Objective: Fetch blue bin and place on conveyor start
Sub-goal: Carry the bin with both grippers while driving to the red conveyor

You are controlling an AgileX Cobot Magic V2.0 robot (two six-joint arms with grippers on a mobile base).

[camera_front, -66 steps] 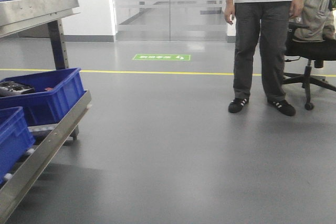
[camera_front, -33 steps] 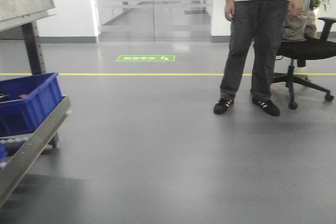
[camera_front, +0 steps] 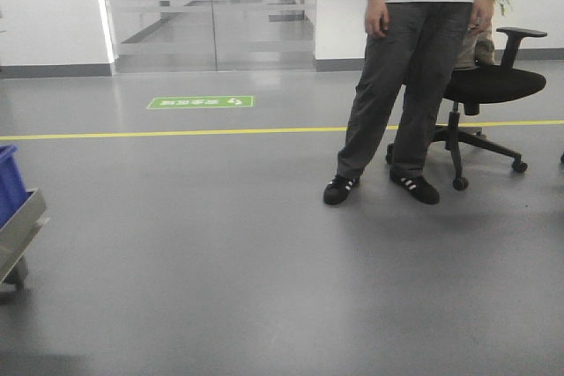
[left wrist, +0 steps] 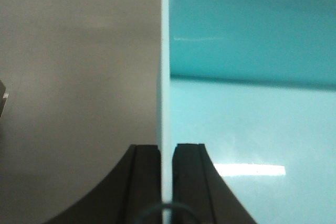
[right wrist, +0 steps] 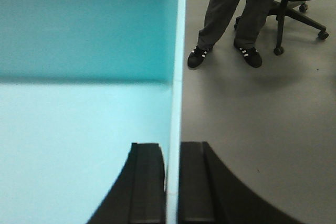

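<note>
Grey indoor floor (camera_front: 220,261), front view: shelf cart (camera_front: 19,222) well left of the standing person (camera_front: 405,85), office chair (camera_front: 489,85) just behind him; no conveyor start visible. Wrist views alone show the blue bin (left wrist: 252,129), held off the floor left of the person: left claw (left wrist: 167,153) clenched on its left wall, right claw (right wrist: 170,150) on its right. Risk: thin-wall pinches may slip if the arms drift apart; the person may obstruct travel.

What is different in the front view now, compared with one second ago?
Everything slid left in the front view, so the camera seems to turn right: the shelf rack with its dark blue bin has almost left the frame, and the office chair now shows more. The person, green floor sign and yellow line shifted in view too.
</note>
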